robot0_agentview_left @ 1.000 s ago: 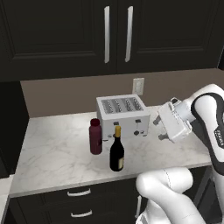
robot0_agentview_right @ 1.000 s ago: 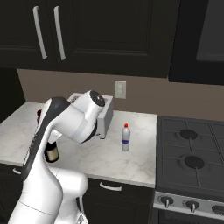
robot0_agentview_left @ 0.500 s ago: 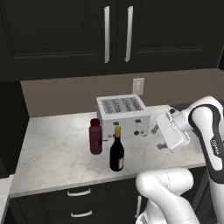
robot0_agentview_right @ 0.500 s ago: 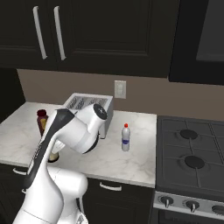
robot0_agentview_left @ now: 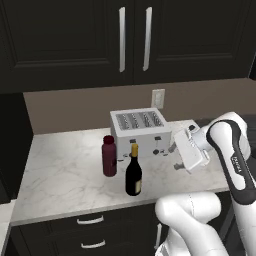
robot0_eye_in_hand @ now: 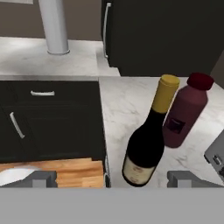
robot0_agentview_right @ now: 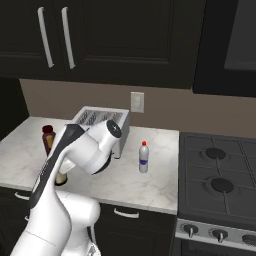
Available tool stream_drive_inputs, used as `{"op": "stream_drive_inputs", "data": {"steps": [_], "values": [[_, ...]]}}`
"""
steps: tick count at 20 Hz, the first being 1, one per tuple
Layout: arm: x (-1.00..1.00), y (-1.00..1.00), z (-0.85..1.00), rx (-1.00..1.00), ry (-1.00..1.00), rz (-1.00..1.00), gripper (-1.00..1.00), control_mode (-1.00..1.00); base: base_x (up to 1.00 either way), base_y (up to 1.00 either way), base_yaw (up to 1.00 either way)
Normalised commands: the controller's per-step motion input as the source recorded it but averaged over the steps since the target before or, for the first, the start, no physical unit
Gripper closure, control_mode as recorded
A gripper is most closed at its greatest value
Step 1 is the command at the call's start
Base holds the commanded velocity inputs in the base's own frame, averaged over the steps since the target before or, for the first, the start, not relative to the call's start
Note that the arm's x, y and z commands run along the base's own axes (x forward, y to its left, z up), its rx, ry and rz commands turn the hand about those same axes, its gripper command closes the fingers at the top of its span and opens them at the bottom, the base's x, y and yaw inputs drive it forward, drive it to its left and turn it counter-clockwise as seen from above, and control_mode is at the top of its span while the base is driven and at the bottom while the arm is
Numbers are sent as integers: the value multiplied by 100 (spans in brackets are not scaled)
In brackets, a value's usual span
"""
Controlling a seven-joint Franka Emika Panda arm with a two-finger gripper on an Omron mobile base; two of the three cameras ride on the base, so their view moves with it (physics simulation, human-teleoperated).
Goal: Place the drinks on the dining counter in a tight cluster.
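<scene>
Three drinks stand on the marble worktop (robot0_agentview_left: 65,170) by the toaster. The dark wine bottle (robot0_agentview_left: 133,172) with gold neck is nearest the front edge, the squat maroon bottle (robot0_agentview_left: 109,156) just behind it to the left. My gripper (robot0_agentview_left: 176,156) hovers open to the right of both, level with them and empty. In the hand view its open gripper (robot0_eye_in_hand: 113,178) faces the wine bottle (robot0_eye_in_hand: 146,144), with the maroon bottle (robot0_eye_in_hand: 183,111) right behind. The small pale bottle (robot0_agentview_right: 144,157) stands apart, right of the toaster. I cannot tell whether the far marble surface (robot0_eye_in_hand: 30,59) is the dining counter.
A silver toaster (robot0_agentview_left: 140,131) sits at the back of the worktop, close behind my hand. Dark drawers (robot0_agentview_left: 90,232) lie under the worktop and dark wall cabinets (robot0_agentview_left: 132,40) hang above. A black stove (robot0_agentview_right: 220,175) adjoins the worktop on the right. A grey post (robot0_eye_in_hand: 53,26) rises far off.
My hand has come down and slightly left toward the wine bottle, staying open. The bottles have not moved.
</scene>
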Motion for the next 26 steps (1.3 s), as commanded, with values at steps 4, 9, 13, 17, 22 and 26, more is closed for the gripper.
{"op": "stream_drive_inputs", "data": {"steps": [4, 9, 13, 17, 22, 26], "values": [[29, 0, -22, 0, 0, 0, -100, -100, 0, 0, 0], [25, 0, -19, 0, 0, 0, -100, -100, 0, 0, 0], [24, 0, -23, 0, 0, 0, -100, -100, 0, 0, 0], [18, 3, -25, 0, 0, 0, -100, -100, 0, 0, 0], [9, 7, -27, 0, 0, 0, -100, -100, 0, 0, 0], [0, 10, -6, 0, 0, 0, -100, -100, 0, 0, 0]]}}
